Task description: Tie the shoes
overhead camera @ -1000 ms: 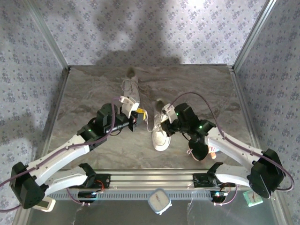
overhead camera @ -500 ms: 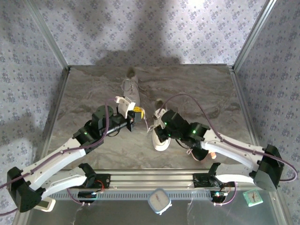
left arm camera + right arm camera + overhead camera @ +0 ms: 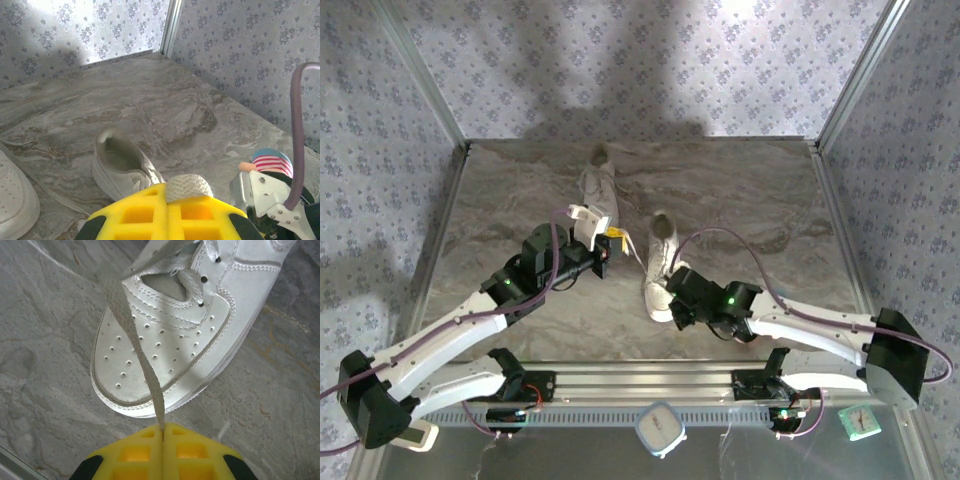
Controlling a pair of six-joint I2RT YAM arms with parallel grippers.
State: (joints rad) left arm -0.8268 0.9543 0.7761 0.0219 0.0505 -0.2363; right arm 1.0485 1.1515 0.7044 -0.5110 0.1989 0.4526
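2 white low-top lace-up sneakers lie on the grey marbled counter (image 3: 770, 200): the nearer sneaker (image 3: 660, 270) between the arms, toe toward their bases, and the farther sneaker (image 3: 598, 185) beyond the left arm. Over the last second the right hand (image 3: 163, 432) has drawn back from the nearer sneaker's side to just off its toe. Its pads are pressed together on a flat white lace (image 3: 145, 365), which runs from the eyelets down over the toe cap. The left hand (image 3: 167, 200) has barely shifted and pinches a round woven white lace end (image 3: 189, 186), off to the left of that sneaker's heel. This probably means both laces of 1 sneaker are being pulled apart to tension a first crossing, with the farther sneaker not yet begun. Whether the laces are crossed or knotted cannot be told: the right wrist view cuts off the upper eyelets, and from above the laces are only thin pale lines. A striped plush toy (image 3: 271, 162) sits partly behind the right arm's hardware.
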